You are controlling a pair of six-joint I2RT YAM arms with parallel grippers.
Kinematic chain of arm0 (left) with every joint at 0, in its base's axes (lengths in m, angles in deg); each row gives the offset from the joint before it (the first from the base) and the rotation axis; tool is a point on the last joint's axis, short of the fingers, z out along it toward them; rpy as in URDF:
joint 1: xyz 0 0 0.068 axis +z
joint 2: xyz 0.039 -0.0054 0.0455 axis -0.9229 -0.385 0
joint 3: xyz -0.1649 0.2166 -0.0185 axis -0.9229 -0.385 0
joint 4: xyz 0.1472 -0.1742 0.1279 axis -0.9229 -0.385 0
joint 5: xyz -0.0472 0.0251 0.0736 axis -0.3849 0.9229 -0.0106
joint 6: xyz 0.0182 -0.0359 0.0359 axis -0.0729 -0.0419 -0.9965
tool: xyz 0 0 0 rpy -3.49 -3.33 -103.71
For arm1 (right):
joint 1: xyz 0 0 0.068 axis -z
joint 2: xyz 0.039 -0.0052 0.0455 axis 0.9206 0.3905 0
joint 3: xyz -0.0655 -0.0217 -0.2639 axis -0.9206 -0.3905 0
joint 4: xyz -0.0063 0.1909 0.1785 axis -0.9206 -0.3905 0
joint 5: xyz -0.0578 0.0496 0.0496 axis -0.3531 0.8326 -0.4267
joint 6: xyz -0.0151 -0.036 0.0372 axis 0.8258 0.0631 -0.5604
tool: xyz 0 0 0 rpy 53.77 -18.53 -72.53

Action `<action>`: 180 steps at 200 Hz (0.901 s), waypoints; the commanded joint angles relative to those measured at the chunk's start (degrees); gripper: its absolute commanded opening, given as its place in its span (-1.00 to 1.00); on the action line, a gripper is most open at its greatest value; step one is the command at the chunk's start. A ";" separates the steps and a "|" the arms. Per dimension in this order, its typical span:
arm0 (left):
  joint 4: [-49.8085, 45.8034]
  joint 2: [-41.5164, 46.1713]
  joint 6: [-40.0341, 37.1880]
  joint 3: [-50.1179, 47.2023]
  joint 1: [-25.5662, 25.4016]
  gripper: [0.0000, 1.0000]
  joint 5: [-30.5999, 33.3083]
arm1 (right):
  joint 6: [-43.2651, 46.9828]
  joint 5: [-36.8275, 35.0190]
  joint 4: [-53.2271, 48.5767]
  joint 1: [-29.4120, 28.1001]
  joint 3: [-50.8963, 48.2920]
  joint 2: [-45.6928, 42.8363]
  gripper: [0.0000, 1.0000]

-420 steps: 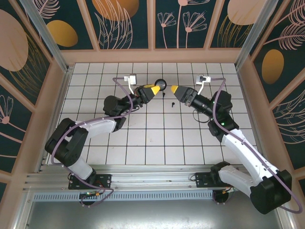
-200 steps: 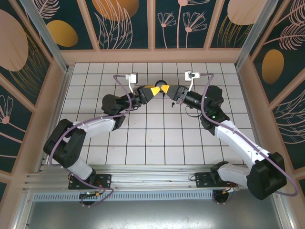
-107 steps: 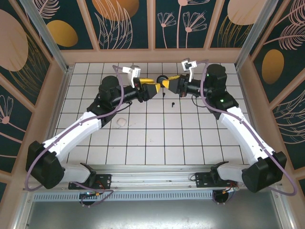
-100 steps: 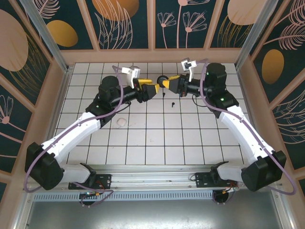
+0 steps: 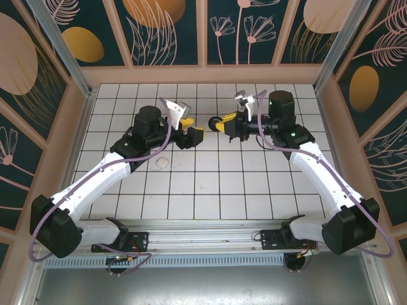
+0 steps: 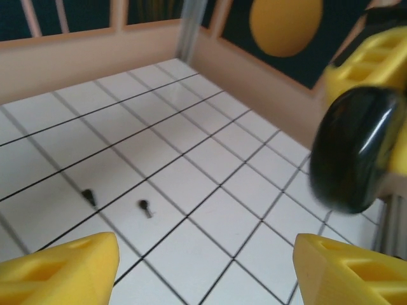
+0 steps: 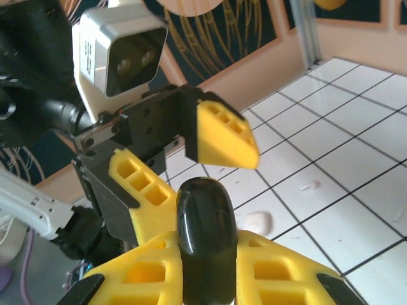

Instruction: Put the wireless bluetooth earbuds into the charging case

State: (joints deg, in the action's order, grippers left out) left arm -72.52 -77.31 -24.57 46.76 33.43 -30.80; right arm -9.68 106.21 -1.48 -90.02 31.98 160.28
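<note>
On the tiled floor, nearest the arm bases, a white case lies by itself beside the left arm. It also shows in the right wrist view, on a tile behind the grippers.

Farther in, the left gripper hangs above the floor with its yellow fingers spread wide and nothing between them. It faces the right gripper, which is clamped on a round black case. The case is held on edge between the yellow fingers, clear of the floor and just beside the left gripper's tips without touching them.

Beyond the left fingers, the two black earbuds lie on the white tiles, near each other but apart, outside the black case and below it.
</note>
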 commanded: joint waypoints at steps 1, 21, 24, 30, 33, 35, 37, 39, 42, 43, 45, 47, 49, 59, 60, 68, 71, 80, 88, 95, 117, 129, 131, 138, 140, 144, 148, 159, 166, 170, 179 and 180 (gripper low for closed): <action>12.78 0.17 5.23 -2.37 0.58 0.38 -12.73 | -0.08 4.73 7.78 -1.07 -2.71 -2.12 -0.75; 18.90 -0.27 7.89 -3.40 0.54 0.28 -17.04 | -0.45 5.15 8.39 -1.24 -3.20 -2.23 -0.76; 19.77 -0.27 8.33 -4.75 0.53 0.28 -17.31 | -0.62 5.32 8.51 -1.24 -3.27 -2.25 -0.76; 21.73 -0.27 9.50 -5.64 0.65 0.26 -17.63 | -1.38 5.72 9.45 -1.22 -3.52 -2.24 -0.76; 22.74 -0.27 10.14 -6.01 0.65 0.26 -17.86 | -1.85 5.97 10.09 -1.25 -3.73 -2.25 -0.76; 23.58 -0.27 10.58 -6.40 0.63 0.26 -18.02 | -2.28 6.10 10.68 -1.23 -3.95 -2.29 -0.77; 24.37 -0.27 11.02 -6.72 0.65 0.25 -18.15 | -2.63 6.31 11.20 -1.23 -4.18 -2.30 -0.77; 24.96 -0.27 11.57 -6.95 0.72 0.25 -18.40 | -3.05 6.49 11.79 -1.18 -4.35 -2.37 -0.77; 26.26 -0.34 12.26 -7.41 0.77 0.25 -18.76 | -3.57 6.68 12.56 -1.27 -4.61 -2.42 -0.77; 26.68 -0.39 12.55 -7.54 0.83 0.25 -18.87 | -3.76 6.76 12.76 -1.30 -4.76 -2.46 -0.77; 27.42 -0.39 13.10 -7.79 0.83 0.24 -19.00 | -4.01 6.89 13.19 -1.27 -4.91 -2.46 -0.77; 28.27 -0.49 13.67 -8.08 0.87 0.23 -19.18 | -4.32 6.99 13.70 -1.30 -5.10 -2.54 -0.77; 28.83 -0.59 14.26 -8.32 0.88 0.23 -19.40 | -4.55 7.02 14.04 -1.29 -5.32 -2.65 -0.77; 32.22 -0.95 16.74 -9.40 1.07 0.20 -20.50 | -5.30 6.90 15.36 -1.32 -6.03 -3.02 -0.78; 32.51 -1.01 16.95 -9.50 1.11 0.20 -20.62 | -5.33 6.83 15.43 -1.33 -6.08 -3.07 -0.78; 34.60 -1.29 18.36 -10.09 1.10 0.19 -21.37 | -5.36 6.14 15.69 -1.27 -6.46 -3.34 -0.78; 35.63 -1.38 18.85 -10.39 1.15 0.19 -21.71 | -5.36 5.96 15.62 -1.30 -6.60 -3.49 -0.79; 37.68 -1.54 19.90 -10.83 1.19 0.17 -22.67 | -5.36 5.59 15.60 -1.19 -6.76 -3.73 -0.79; 38.39 -1.52 20.14 -10.93 1.15 0.14 -23.13 | -5.35 5.29 15.36 -1.19 -6.91 -3.84 -0.80; 38.51 -1.53 20.10 -11.01 1.15 0.12 -23.43 | -5.33 5.03 15.04 -1.19 -6.90 -3.99 -0.80; 39.53 -1.52 20.40 -11.16 1.15 0.07 -23.99 | -6.01 4.40 14.93 -1.15 -7.35 -4.16 -0.81; 41.07 -1.71 21.10 -11.35 1.16 0.01 -24.16 | -6.88 4.04 15.71 -1.16 -7.90 -3.94 -0.81; 41.42 -1.79 21.34 -11.29 1.15 0.00 -24.23 | -7.03 4.10 15.82 -1.10 -7.96 -3.92 -0.81; 42.75 -2.13 22.14 -11.53 1.17 -0.04 -24.42 | -7.65 4.42 16.45 -1.08 -8.23 -3.80 -0.81; 43.05 -2.20 22.33 -11.54 1.16 -0.06 -24.49 | -7.84 4.46 16.71 -1.12 -8.35 -3.76 -0.81; 43.51 -2.42 22.71 -11.54 1.17 -0.08 -24.60 | -8.33 4.62 17.36 -1.12 -8.50 -3.66 -0.81; 43.87 -2.69 22.89 -11.43 1.15 -0.10 -24.76 | -8.82 4.80 18.12 -1.10 -8.77 -3.58 -0.82; 44.68 -3.42 23.59 -11.44 1.19 -0.17 -24.87 | -10.26 5.13 20.15 -1.09 -9.37 -3.65 -0.82; 44.99 -3.83 23.80 -11.45 1.20 -0.18 -24.88 | -11.06 5.26 21.42 -1.15 -9.71 -3.63 -0.82; 45.16 -4.06 23.89 -11.52 1.19 -0.18 -24.83 | -11.46 5.35 22.08 -1.14 -9.82 -3.63 -0.82; 45.19 -4.44 24.11 -11.54 1.15 -0.18 -24.60 | -12.22 5.52 23.26 -1.24 -10.02 -3.57 -0.82; 45.19 -4.51 24.15 -11.54 1.19 -0.17 -24.51 | -12.30 5.52 23.34 -1.20 -10.05 -3.52 -0.82</action>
State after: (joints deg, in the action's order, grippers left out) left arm -32.31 -80.61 -2.48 35.94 34.82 -53.73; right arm -18.82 110.34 15.31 -90.74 23.22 157.51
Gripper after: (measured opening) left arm 0.412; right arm 0.170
